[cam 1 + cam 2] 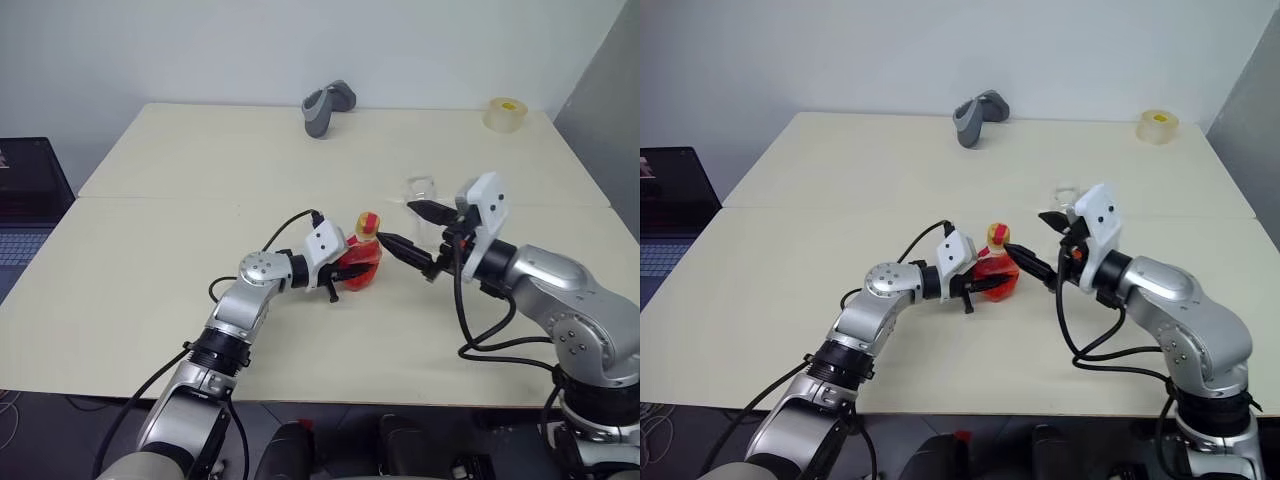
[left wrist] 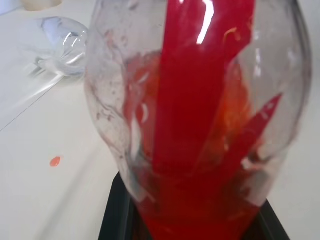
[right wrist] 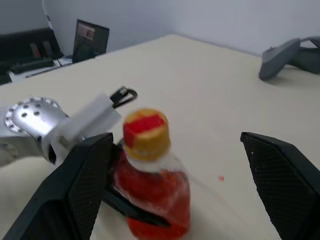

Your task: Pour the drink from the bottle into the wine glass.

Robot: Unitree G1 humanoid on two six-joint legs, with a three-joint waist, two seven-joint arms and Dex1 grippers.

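Tabletop wine glass point(image 1: 421, 192) half hidden behind right gripper point(image 1: 415, 232).

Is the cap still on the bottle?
Yes, on. The yellow-and-red cap sits atop the bottle, which stands upright in the left end effector.

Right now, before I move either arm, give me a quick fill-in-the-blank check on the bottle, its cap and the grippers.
1. The left gripper is shut on the ____.
2. The bottle stands with its yellow-and-red cap still ____.
3. The right gripper hangs beside the cap with its fingers ____.
4. The wine glass stands on the table with no ____ in it.

Missing words: bottle; on; open; drink
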